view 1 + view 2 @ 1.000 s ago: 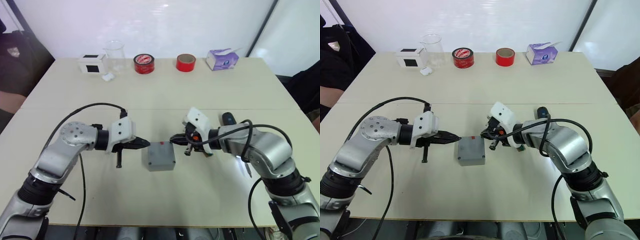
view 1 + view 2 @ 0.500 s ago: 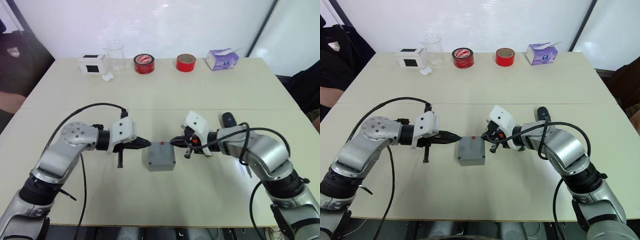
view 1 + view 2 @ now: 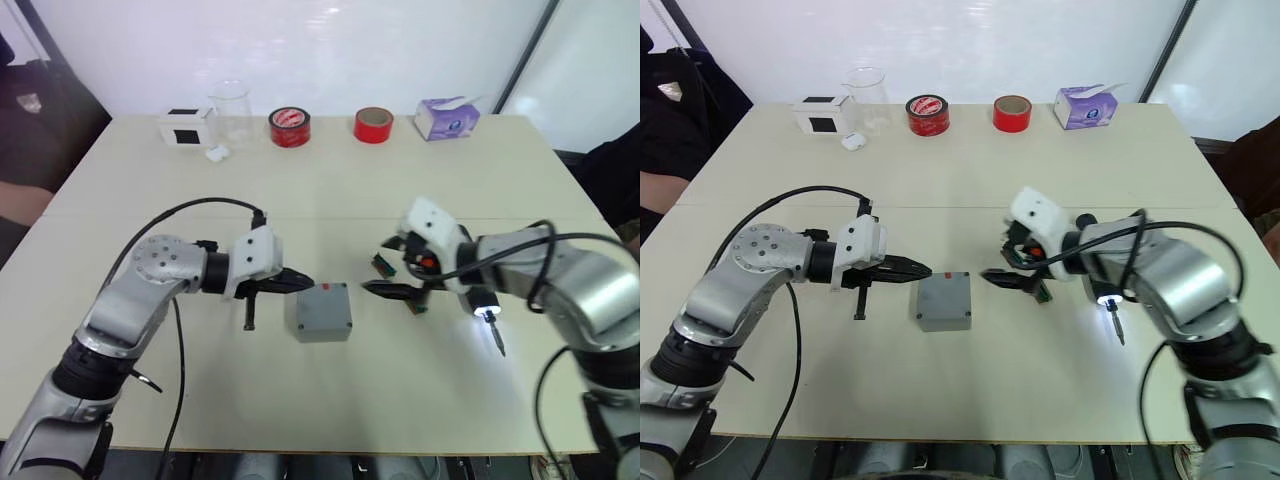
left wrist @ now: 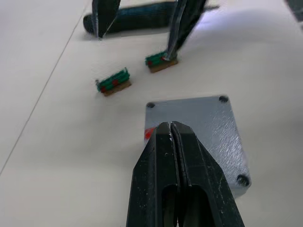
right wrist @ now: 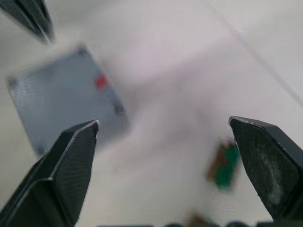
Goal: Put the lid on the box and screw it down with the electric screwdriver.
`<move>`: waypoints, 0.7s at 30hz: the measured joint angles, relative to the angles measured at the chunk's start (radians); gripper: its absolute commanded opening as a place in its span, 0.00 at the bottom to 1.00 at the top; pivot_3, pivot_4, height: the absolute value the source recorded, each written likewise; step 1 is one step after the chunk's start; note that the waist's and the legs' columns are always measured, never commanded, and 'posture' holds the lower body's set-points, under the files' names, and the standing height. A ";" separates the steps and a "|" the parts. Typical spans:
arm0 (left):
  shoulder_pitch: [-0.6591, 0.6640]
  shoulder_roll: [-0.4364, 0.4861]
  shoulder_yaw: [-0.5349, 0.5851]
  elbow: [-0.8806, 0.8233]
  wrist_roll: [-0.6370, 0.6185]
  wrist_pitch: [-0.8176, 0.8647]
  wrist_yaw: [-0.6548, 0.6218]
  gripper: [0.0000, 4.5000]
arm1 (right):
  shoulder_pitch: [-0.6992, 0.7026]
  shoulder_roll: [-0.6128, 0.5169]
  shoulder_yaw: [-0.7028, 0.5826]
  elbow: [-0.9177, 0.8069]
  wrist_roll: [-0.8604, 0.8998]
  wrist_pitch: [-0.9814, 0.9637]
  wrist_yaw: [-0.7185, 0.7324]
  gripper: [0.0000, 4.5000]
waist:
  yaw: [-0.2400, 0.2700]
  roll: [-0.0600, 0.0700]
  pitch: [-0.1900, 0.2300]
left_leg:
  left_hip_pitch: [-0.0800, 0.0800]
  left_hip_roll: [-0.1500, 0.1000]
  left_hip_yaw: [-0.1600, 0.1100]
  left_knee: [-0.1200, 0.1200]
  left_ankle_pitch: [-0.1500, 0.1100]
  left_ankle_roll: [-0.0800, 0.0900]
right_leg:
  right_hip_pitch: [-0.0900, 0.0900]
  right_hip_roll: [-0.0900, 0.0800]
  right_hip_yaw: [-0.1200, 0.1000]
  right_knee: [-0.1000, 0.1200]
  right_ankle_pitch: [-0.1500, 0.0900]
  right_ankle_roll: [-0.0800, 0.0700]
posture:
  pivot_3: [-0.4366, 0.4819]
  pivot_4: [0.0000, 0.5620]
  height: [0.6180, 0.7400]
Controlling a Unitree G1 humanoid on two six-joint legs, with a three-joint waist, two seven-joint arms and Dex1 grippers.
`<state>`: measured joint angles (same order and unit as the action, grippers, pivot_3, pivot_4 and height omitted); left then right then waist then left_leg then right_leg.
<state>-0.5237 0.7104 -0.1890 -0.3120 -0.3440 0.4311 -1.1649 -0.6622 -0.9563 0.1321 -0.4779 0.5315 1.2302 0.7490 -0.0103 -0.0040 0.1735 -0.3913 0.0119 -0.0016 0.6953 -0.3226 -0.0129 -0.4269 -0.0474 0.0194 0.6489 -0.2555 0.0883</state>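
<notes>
Seeing lid (image 3: 323,307) on box; my right gripper (image 3: 385,290) nearer screwdriver (image 3: 487,313), jaws spread wide, tool lying rightward; left gripper (image 3: 295,284) jaws clenched, empty.

Along the far edge of the bench (image 3: 940,180) sits a loose row: at about eleven o'clock a white box with a black square (image 3: 822,114), a small white piece (image 3: 851,142) lying just in front of it, and a clear glass beaker (image 3: 866,98) beside it. Toward twelve stand two rolls of red tape (image 3: 927,114) (image 3: 1012,113) (the left one with a printed face). At one o'clock rests a purple tissue pack (image 3: 1086,106). Mid-bench, toward three o'clock, lie two small green connector blocks (image 4: 113,85) (image 4: 161,61), apart.
</notes>
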 measured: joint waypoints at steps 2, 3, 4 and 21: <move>-0.019 -0.015 0.000 0.005 -0.011 -0.001 -0.009 0.00 | -0.040 -0.075 -0.010 0.053 -0.010 0.037 0.010 1.00 | -0.001 -0.001 0.000 | 0.000 0.000 0.000 0.000 0.000 0.000 | 0.000 0.000 0.000 0.000 0.000 0.000 | 0.48 0.27 0.99; -0.028 -0.025 -0.001 0.011 -0.014 -0.007 -0.013 0.00 | -0.065 -0.125 -0.004 0.096 -0.018 0.061 0.022 1.00 | -0.001 0.000 0.000 | 0.000 0.000 0.000 0.001 0.000 0.000 | 0.000 0.000 0.000 0.000 0.000 0.000 | 0.48 0.27 0.99; -0.030 -0.027 -0.002 0.013 -0.014 -0.011 -0.013 0.00 | -0.076 -0.156 0.004 0.131 -0.027 0.080 0.029 1.00 | -0.001 -0.001 0.000 | 0.000 0.000 0.000 0.000 0.000 0.000 | 0.000 0.001 0.000 0.000 0.000 0.000 | 0.48 0.27 0.99; -0.013 -0.071 -0.032 0.000 -0.005 -0.056 -0.009 0.00 | -0.285 -0.038 0.388 0.682 -0.123 0.283 0.081 1.00 | -0.002 0.000 0.000 | 0.000 0.000 0.002 0.000 0.000 0.000 | -0.001 0.001 0.002 0.000 0.000 0.000 | 0.48 0.27 0.99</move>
<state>-0.5370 0.6396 -0.2209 -0.3116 -0.3494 0.3755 -1.1737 -0.9475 -0.9947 0.5204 0.2045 0.4084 1.5129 0.8302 -0.0121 -0.0042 0.1737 -0.3915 0.0121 0.0007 0.6955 -0.3227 -0.0126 -0.4279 -0.0469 0.0217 0.6486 -0.2554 0.0883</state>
